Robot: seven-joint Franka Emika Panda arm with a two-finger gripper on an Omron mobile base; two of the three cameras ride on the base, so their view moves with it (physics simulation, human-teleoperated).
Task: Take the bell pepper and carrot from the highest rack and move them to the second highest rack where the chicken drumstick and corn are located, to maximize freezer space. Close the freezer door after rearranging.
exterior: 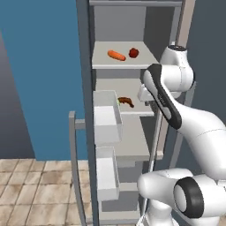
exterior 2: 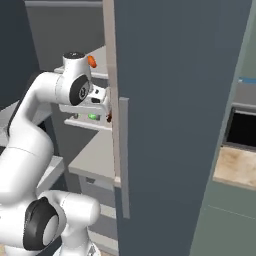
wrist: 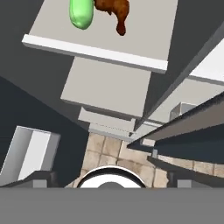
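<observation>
On the highest rack (exterior: 145, 62), left base view: carrot (exterior: 116, 55) lies left, dark red bell pepper (exterior: 133, 53) right of it, apart, both untouched. Neither is moved yet, I judge; the whole transfer and the door closing remain. Carrot is orange and tapered, pepper small and rounded. Second rack (exterior: 141, 112) below carries the brown chicken drumstick (exterior: 126, 101). Freezer door (exterior: 81, 110) stands open at left.

Right base view: arm's wrist sits at second-rack height, an orange speck of carrot (exterior 2: 92, 61) above it; the other door (exterior 2: 170, 115) blocks much of the view.

Hand view: rack edge (wrist: 94, 52) carries drumstick (wrist: 114, 11) beside green corn (wrist: 81, 13), touching or nearly. Gripper fingers spread wide, nothing between them.
</observation>
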